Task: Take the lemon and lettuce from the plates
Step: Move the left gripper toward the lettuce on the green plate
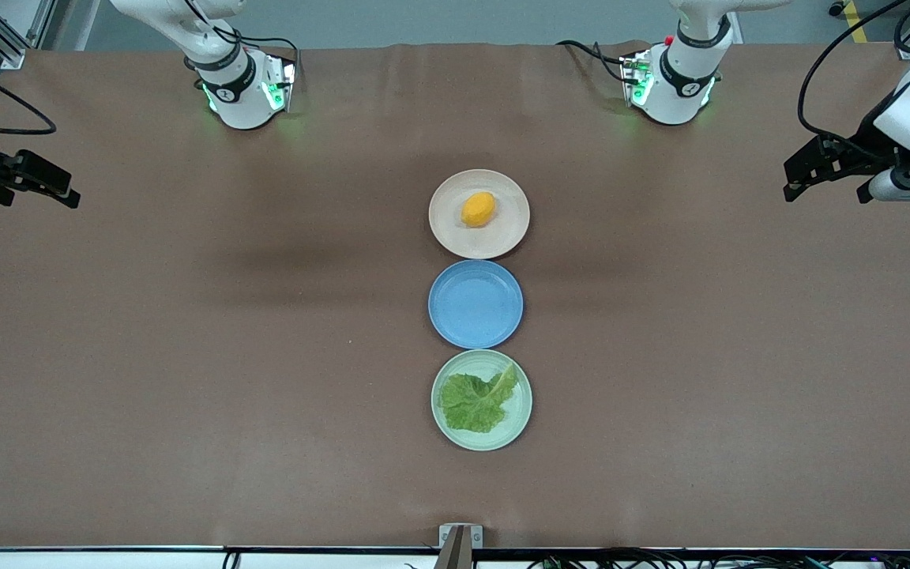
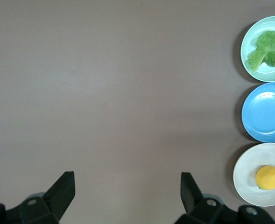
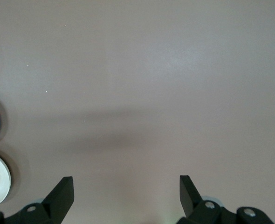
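Three plates run in a column down the centre of the front view on the brown table [image 1: 186, 356]: pink-beige plate [image 1: 443, 229] uppermost, holding the lemon [image 1: 478, 209]; blue plate [image 1: 475, 304] bare; mint plate [image 1: 522, 415] lowest, bearing the lettuce [image 1: 477, 401]. The left gripper [image 1: 826, 170] hangs at the frame's right edge, the right gripper [image 1: 24, 183] at its left edge. Both have fingers spread wide and empty, probably parked aside so the plates stay unobstructed.

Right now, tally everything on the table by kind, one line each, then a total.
Plates: 3 (pink-beige plate, blue plate, mint green plate)
Lemon: 1
Lettuce leaf: 1
Total: 5
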`<state>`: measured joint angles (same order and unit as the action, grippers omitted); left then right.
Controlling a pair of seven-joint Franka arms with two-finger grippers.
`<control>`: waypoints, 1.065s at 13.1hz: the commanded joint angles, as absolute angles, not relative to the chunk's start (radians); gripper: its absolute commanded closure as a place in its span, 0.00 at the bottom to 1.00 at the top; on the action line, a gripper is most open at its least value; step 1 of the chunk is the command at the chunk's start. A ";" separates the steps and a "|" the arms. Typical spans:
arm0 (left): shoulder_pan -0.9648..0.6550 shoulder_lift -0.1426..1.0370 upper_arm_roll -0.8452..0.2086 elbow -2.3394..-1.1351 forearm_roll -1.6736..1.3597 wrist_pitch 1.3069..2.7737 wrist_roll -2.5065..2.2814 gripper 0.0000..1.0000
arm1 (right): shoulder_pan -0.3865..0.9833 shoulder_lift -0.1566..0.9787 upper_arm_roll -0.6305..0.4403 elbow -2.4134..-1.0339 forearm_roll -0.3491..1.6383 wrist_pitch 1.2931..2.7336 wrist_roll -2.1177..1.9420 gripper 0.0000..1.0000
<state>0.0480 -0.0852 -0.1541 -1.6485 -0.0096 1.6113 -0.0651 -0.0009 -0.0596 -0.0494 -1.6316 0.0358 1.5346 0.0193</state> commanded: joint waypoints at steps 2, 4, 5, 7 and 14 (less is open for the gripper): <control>0.052 -0.068 -0.158 -1.605 -0.008 1.589 -0.077 0.00 | 0.008 -0.083 -0.057 -1.643 0.012 1.525 0.009 0.00; 0.046 0.018 -0.158 -1.530 0.002 1.589 -0.081 0.00 | 0.008 -0.083 -0.060 -1.643 0.012 1.525 0.003 0.00; 0.045 0.075 -0.158 -1.485 0.000 1.589 -0.081 0.00 | 0.008 -0.083 -0.060 -1.643 0.012 1.525 -0.021 0.00; 0.043 0.170 -0.160 -1.450 -0.009 1.610 -0.077 0.00 | 0.008 -0.083 -0.060 -1.643 0.015 1.526 -0.037 0.00; -0.115 0.418 -0.163 -1.445 -0.002 1.951 -0.071 0.00 | 0.009 -0.081 -0.057 -1.644 0.032 1.523 -0.025 0.00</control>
<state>-0.0617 0.3621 -0.1638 -1.4862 -0.0095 1.9121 -0.0656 -0.0009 -0.0610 -0.0508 -1.6313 0.0264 1.5298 -0.0201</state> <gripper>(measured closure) 0.000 0.000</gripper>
